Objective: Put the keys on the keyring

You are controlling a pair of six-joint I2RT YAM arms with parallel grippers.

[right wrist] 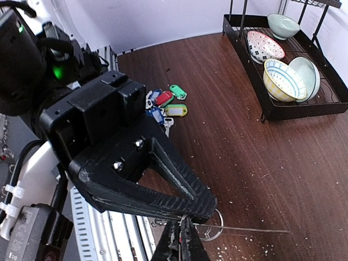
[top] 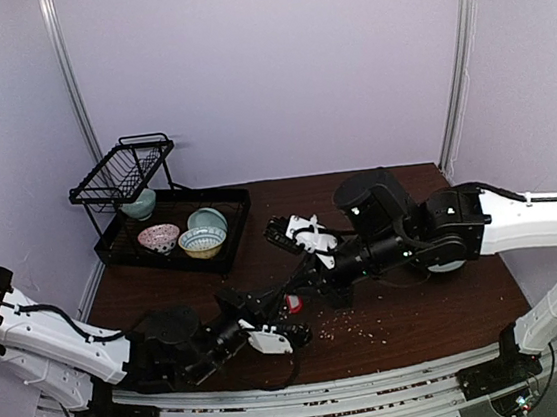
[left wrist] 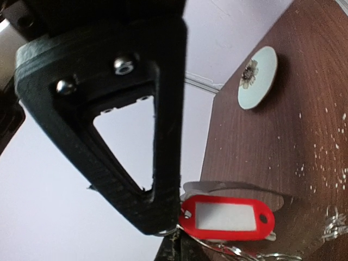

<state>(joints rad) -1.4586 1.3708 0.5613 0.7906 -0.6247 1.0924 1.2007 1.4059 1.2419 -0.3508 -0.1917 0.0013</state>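
My left gripper (left wrist: 169, 232) is shut on the small wire ring of a red-tagged key (left wrist: 225, 217); the tag also shows in the top view (top: 293, 303). A flat silver piece of the keyring (left wrist: 239, 188) shows behind the tag. My right gripper (right wrist: 187, 222) is shut at its tips on a thin silver edge, seemingly the keyring (right wrist: 250, 230), with a round wire ring (right wrist: 217, 231) beside it. In the top view both grippers meet mid-table, left (top: 285, 315) and right (top: 303, 288). More keys (right wrist: 166, 103) with blue, red, green and yellow tags lie on the table beyond.
A black dish rack (top: 175, 225) with several bowls (right wrist: 283, 81) stands at the back left. A pale green plate (left wrist: 257, 78) lies on the brown table. Crumbs (top: 357, 325) are scattered near the front. The white rail runs along the near edge (right wrist: 98, 228).
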